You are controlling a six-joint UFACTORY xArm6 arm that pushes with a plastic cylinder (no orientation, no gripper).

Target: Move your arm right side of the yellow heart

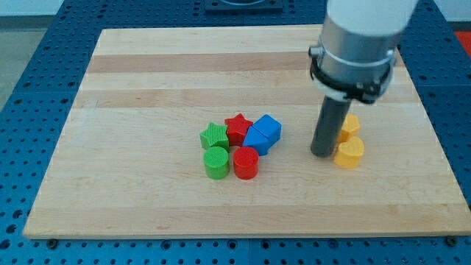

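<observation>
My tip (pixel 321 154) stood on the board (pixel 147 88). Just to its right lay two blocks touching, one (pixel 349 126) behind the other (pixel 349 153). A cluster of six blocks (pixel 241 146) lay to its left.

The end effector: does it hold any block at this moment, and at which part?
Nothing is held. My tip is a bare rod standing on the board, just to the view's left of the two yellow blocks; whether it touches them cannot be told.
</observation>
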